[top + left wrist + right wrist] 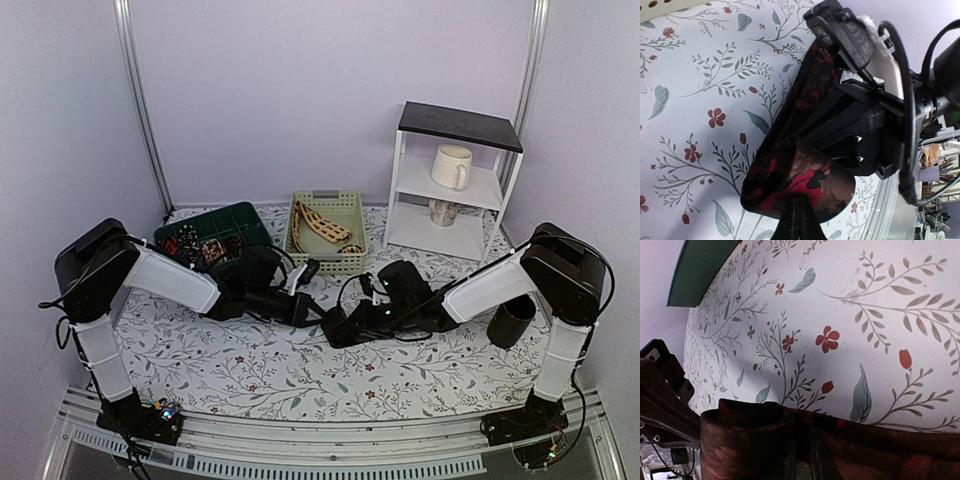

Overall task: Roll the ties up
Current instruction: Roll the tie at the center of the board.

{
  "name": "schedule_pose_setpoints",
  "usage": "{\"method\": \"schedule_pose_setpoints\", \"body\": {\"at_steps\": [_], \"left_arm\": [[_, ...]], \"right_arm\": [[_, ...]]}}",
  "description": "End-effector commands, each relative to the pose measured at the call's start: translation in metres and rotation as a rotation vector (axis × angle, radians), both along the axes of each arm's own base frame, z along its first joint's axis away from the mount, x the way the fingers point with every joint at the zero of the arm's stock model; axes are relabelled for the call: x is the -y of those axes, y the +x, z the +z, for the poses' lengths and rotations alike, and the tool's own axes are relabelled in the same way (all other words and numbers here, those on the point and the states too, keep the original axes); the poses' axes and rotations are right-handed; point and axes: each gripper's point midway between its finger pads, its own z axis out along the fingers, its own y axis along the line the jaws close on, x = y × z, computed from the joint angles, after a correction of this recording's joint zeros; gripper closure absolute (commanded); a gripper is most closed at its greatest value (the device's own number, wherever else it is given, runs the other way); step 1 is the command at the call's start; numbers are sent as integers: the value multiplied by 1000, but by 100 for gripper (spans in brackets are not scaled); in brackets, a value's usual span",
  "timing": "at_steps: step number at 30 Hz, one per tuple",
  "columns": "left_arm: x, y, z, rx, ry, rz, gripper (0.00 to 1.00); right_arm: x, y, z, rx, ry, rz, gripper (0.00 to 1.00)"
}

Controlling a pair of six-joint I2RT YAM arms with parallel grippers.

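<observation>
At the middle of the counter [250, 370], between near and far edges, the dark tie [790, 170] sits partly coiled, the left gripper [797, 212] pinched on its fold, the right gripper [350, 320] against it, its jaws partly open, so the 2 should keep the cloth taut and edges aligned while winding.

1. The dark tie [805, 175] is brown-black with red flower markings. It is at the middle of the worktop [250, 370]. One end is curled into a loose, part-made roll and the rest runs out as a flat strip close along the worktop
2. The beige tie [322, 228], marked in dark brown, lies unrolled and loosely bent in the pale basket [345, 262] at the far middle
3. The coiled ties [200, 246] are small patterned spirals sitting in compartments of the dark green tray [235, 215] at the far left; their number is unclear
</observation>
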Motion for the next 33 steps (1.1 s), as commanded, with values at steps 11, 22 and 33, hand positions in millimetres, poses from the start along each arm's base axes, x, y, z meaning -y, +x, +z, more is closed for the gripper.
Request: {"method": "schedule_pose_setpoints", "body": {"at_steps": [11,22,33], "left_arm": [[18,-9,-4,-6,1,-78,100],[35,-14,-6,-1,4,-125,100],[55,-9,-18,1,8,-170,100]], "right_arm": [[22,12,20,83,-28,-101,85],[56,20,35,137,-2,-219,74],[64,5,45,106,-12,-155,59]]}}
